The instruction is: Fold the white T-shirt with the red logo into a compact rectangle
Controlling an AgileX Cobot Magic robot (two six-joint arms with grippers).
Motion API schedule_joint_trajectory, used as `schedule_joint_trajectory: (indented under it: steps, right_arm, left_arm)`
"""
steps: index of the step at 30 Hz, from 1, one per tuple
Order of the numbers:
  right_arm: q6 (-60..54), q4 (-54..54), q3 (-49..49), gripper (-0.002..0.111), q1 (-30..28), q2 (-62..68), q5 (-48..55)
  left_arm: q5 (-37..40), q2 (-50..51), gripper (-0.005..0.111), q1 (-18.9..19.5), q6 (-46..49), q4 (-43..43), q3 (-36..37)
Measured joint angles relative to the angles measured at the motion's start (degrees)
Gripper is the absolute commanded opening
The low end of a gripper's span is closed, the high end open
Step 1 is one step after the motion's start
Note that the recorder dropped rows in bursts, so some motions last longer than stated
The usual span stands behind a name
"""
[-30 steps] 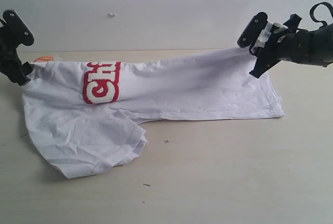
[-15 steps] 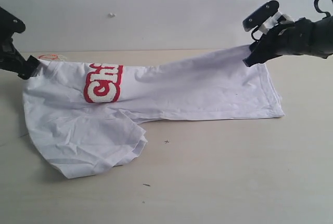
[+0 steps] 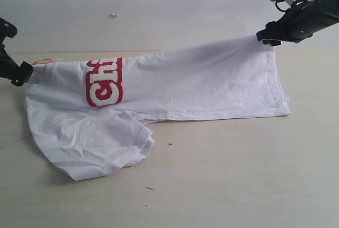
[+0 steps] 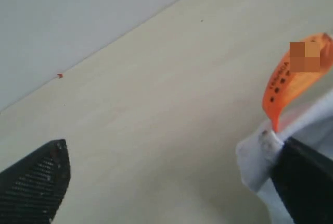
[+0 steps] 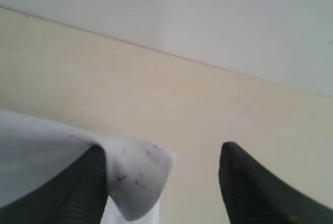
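White T-shirt (image 3: 201, 85) sags between low left claw (image 3: 11, 50) and raised right claw (image 3: 276, 10).

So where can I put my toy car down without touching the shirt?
In front: the bare table between the white T-shirt and the near edge, widest on the right. A thin strip runs behind it by the wall. The far corners are crowded, with the left gripper and right gripper there.

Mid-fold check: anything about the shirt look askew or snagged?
One far corner of the white T-shirt is draped over a finger of the open right hand, lifted off the table. Its near-left part is bunched and wrinkled, and the fold hides part of the red logo.
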Motion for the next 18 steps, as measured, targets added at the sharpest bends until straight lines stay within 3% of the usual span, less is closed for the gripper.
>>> schedule_joint_trajectory:
  steps: [11, 13, 18]
  right_arm:
    - [2.22, 5.92, -6.08, 0.057, -3.51, 0.0, 9.37]
    - [2.22, 6.76, -6.3, 0.049, -3.51, 0.09, 10.41]
    - [-0.45, 6.99, -6.3, 0.013, -3.51, 1.46, 16.06]
  left_arm:
    - [1.27, 0.0, 0.101, 0.0, 0.0, 0.0, 0.0]
    - [1.27, 0.0, 0.101, 0.0, 0.0, 0.0, 0.0]
    - [1.27, 0.0, 0.101, 0.0, 0.0, 0.0, 0.0]
